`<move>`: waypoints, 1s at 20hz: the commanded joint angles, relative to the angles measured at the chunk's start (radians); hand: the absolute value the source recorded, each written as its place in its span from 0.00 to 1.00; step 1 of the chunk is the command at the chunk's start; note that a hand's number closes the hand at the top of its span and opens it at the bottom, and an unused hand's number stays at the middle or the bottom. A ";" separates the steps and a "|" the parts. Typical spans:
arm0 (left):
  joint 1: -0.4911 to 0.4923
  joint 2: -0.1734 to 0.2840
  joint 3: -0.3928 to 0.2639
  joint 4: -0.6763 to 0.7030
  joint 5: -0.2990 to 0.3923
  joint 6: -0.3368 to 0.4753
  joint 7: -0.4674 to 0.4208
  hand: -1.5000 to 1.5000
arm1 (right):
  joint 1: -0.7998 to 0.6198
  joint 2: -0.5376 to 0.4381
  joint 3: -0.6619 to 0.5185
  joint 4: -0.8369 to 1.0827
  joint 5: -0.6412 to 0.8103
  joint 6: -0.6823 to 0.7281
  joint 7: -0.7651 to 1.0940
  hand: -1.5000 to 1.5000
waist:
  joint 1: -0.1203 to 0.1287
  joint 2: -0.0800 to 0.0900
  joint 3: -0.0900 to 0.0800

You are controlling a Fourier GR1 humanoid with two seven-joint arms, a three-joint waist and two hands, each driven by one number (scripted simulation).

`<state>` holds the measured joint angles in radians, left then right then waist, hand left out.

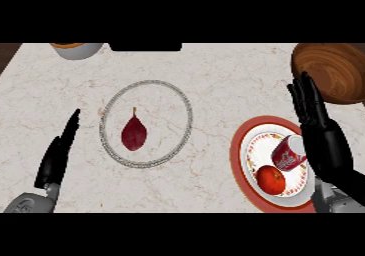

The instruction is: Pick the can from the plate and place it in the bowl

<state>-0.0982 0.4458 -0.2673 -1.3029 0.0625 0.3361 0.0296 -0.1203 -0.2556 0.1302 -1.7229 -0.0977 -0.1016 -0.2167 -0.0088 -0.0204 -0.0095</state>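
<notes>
A red can (289,153) with white lettering lies on its side on a red-rimmed white plate (247,150) at the right. An orange-red round fruit (271,179) sits beside it on the same plate. The wooden bowl (335,71) stands at the far right, beyond the plate. My right hand (321,134) is open with straight fingers, edge-on just right of the can, its fingertips near the bowl's rim. My left hand (58,155) is open at the left, fingers straight, away from everything.
A glass plate (111,107) with a dark red leaf-shaped item (134,132) lies in the middle of the marble counter. A white-and-orange container (76,49) shows at the far left edge. A dark object (145,47) sits at the far edge.
</notes>
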 commanded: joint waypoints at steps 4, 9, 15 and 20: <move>-0.081 0.024 0.129 -0.070 0.083 -0.044 -0.027 0.50 | -0.148 -0.228 -0.163 -0.093 -0.097 0.145 0.228 1.00 | 0.008 0.018 0.008; -0.044 0.015 0.154 -0.113 0.101 0.001 -0.014 0.50 | 0.068 -0.531 -0.192 0.068 0.240 0.128 0.432 0.00 | -0.052 0.014 -0.004; 0.012 0.032 0.191 -0.200 0.154 -0.052 -0.005 0.50 | 0.411 -0.447 -0.210 -0.392 0.305 0.024 0.521 0.00 | -0.041 0.006 0.008; 0.014 0.027 0.189 -0.289 0.156 -0.051 0.085 0.50 | 0.552 -0.471 -0.332 -0.638 0.278 0.103 0.696 0.00 | -0.017 0.012 0.009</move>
<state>-0.1057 0.4803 -0.0742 -1.5130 0.2159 0.2789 0.0647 0.3112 -0.7050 -0.1254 -2.1875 0.1874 -0.0406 0.3714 -0.0370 -0.0105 -0.0022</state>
